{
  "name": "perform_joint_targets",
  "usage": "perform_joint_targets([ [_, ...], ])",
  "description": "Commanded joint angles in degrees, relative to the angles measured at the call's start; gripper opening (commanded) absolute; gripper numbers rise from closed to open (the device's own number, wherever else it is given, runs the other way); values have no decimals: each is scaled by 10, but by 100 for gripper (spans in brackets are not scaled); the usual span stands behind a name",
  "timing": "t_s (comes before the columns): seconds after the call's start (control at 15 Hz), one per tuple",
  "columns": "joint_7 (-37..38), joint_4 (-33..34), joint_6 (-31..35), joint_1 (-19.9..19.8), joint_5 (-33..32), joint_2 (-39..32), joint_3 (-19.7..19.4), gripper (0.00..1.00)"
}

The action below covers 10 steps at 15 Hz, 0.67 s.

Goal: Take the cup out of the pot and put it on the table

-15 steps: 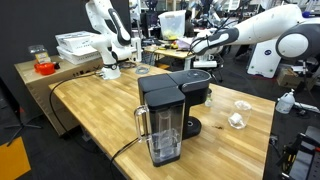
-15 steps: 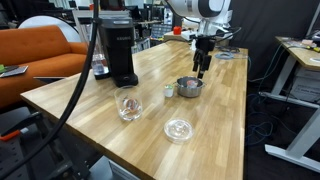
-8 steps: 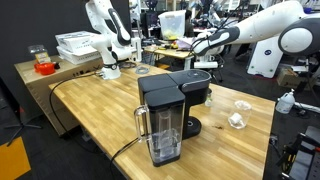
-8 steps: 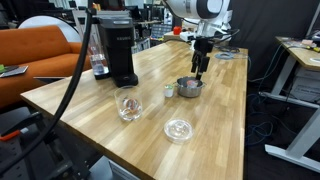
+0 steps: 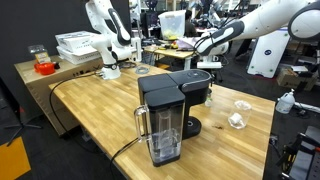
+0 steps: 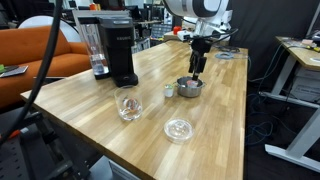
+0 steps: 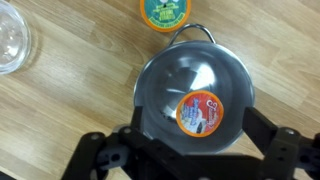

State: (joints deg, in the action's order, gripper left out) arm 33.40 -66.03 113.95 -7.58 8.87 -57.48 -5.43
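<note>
A small steel pot (image 7: 165, 75) stands on the light-wood table (image 7: 60, 110). The cup (image 7: 199, 113), with an orange-rimmed foil lid, lies inside the pot at its bottom. My gripper (image 7: 196, 142) is open and hangs right above the pot, with nothing held. In an exterior view the gripper (image 6: 197, 68) is just over the pot (image 6: 189, 88) near the table's (image 6: 100, 110) far side. In an exterior view (image 5: 207, 64) the gripper shows behind the coffee machine, and the pot is hidden there.
A green-lidded cup (image 7: 164, 10) (image 6: 169, 91) stands on the table next to the pot. A clear glass (image 6: 128, 106) and a glass lid (image 6: 178, 129) sit nearer the front. The black coffee machine (image 6: 120, 50) stands to one side.
My gripper has shifted a little over the pot. The cup and pot have not moved.
</note>
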Motion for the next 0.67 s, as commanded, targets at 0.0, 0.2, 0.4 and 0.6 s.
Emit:
perform_joint_targets([
  [0.0,-4,-4,1,4,7,2,-8,100],
  [0.2,-4,-13,6,6,7,7,-8,100],
  [0.4,-2,-13,4,6,6,7,-9,100],
  [0.6,-2,-15,4,7,6,6,-10,100],
])
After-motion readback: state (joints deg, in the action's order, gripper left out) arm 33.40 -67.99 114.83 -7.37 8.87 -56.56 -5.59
